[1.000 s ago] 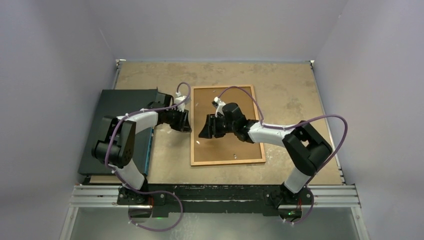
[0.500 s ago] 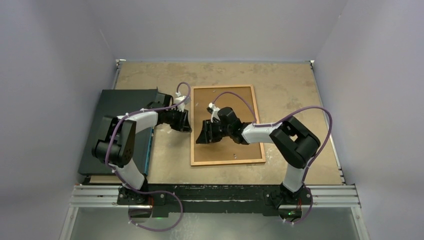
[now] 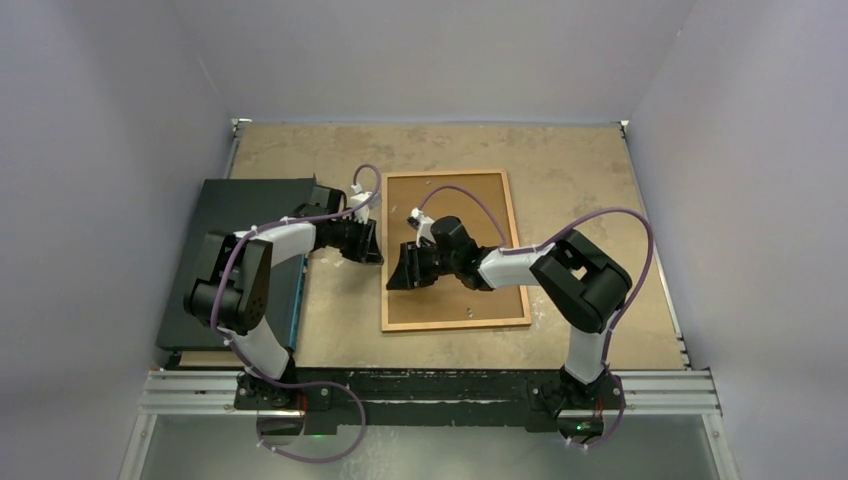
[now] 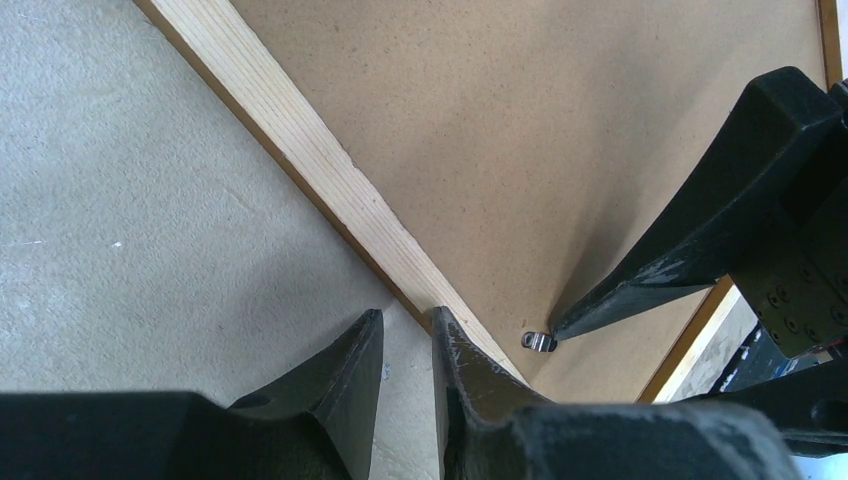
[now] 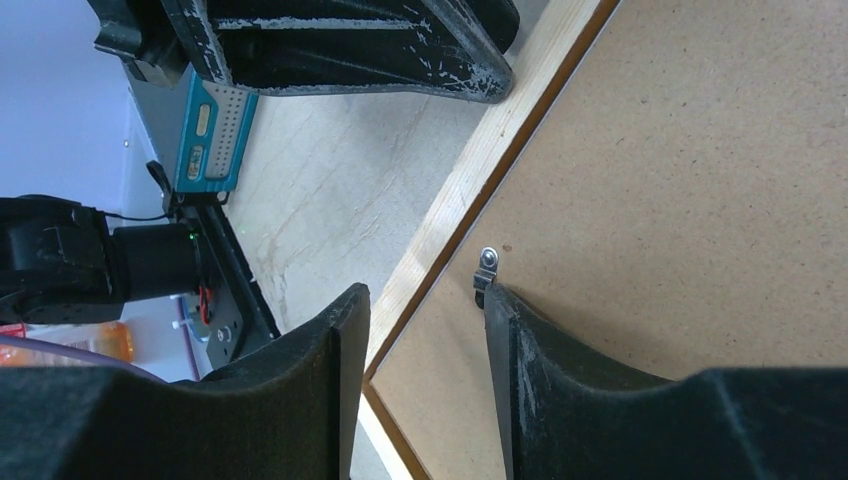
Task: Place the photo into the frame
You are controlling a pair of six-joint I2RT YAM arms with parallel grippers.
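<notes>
The frame [image 3: 456, 323] lies face down in mid-table with a plain brown backing board [image 3: 460, 200] in it. The photo is hidden. My left gripper [image 3: 372, 248] sits low at the frame's left rail [image 4: 300, 150], jaws a narrow gap apart and empty [image 4: 405, 315], one tip touching the rail's outer edge. My right gripper [image 3: 398, 272] is open [image 5: 425, 292] and straddles the same rail [image 5: 480, 170]. Its inner fingertip [image 5: 500, 300] touches a small metal clip [image 5: 487, 262] on the board, which also shows in the left wrist view [image 4: 538, 342].
A dark flat box [image 3: 240, 220] lies at the table's left, under the left arm. The two grippers are close, tips facing across the rail. The table's side rails and grey walls bound the workspace.
My right gripper has come down a short way to the frame's left rail and the clip. The left arm has not moved.
</notes>
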